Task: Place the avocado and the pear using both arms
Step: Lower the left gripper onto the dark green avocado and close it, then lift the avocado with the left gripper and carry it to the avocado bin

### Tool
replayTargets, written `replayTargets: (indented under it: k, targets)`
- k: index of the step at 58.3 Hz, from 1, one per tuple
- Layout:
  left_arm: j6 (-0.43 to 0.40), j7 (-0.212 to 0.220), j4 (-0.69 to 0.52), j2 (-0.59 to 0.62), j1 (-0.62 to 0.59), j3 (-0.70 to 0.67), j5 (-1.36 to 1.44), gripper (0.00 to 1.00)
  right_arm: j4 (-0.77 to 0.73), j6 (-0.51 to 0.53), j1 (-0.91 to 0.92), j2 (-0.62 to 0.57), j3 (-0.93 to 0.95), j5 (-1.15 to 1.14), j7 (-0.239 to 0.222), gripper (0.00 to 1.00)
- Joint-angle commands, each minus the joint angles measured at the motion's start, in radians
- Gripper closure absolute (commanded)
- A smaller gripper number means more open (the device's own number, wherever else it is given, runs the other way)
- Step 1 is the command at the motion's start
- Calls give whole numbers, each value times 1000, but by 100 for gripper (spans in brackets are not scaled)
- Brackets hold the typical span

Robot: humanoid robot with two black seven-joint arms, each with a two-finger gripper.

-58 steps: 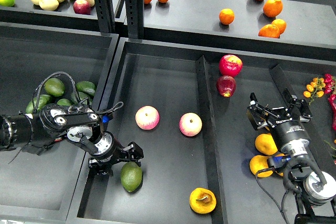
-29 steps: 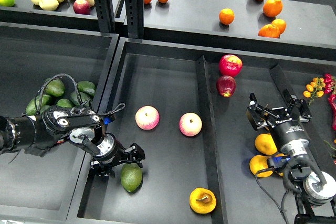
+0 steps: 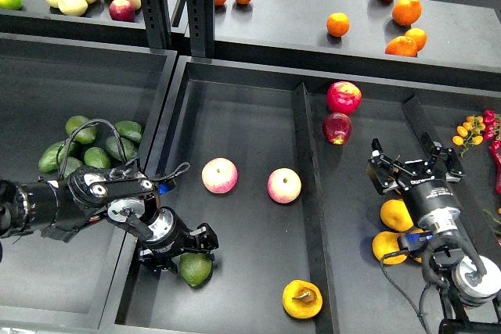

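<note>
The avocado (image 3: pixel 198 270) lies near the front of the middle bin, left of its divider. My left gripper (image 3: pixel 182 253) is low over its upper left side, with the jaws spread to either side of it, and hides part of it. I cannot tell whether the fingers touch it. The pear (image 3: pixel 302 299), yellow-orange with a brown hollow, lies at the bin's front, right of the avocado and apart from both grippers. My right gripper (image 3: pixel 415 162) is open and empty over the right compartment, pointing away from me.
Two pink-yellow apples (image 3: pixel 219 175) (image 3: pixel 283 185) lie mid-bin. Two red apples (image 3: pixel 344 97) lie beyond the divider (image 3: pixel 307 193). Yellow-orange fruits (image 3: pixel 394 215) sit beside my right arm. Dark avocados (image 3: pixel 94 142) are piled in the left bin. Oranges (image 3: pixel 406 12) lie on the shelf behind.
My left gripper has moved toward me and down onto the avocado, now covering part of it. The right arm has not moved.
</note>
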Motion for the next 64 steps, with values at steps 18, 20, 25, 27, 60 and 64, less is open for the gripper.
replayTargets:
  k: [18, 20, 25, 27, 60, 64]
  targets:
    - [0, 0, 1, 2, 26, -75, -12, 87, 3, 1, -6, 0, 2, 0, 0, 1]
    - [0, 0, 0, 2, 22, -75, -14, 87, 3, 1, -6, 0, 2, 0, 0, 1]
    - [0, 0, -9, 6, 14, -77, -15, 87, 3, 1, -6, 0, 0, 0, 0, 1]
    - [0, 0, -12, 6, 8, -80, -17, 87, 3, 1, -6, 0, 0, 0, 0, 1]
    - [0, 0, 0, 213, -170, -187, -63, 85, 8, 5, -6, 0, -6, 2, -1, 1]
    - [0, 0, 0, 245, -170, -195, -63, 85, 8, 5, -6, 0, -9, 2, -1, 1]
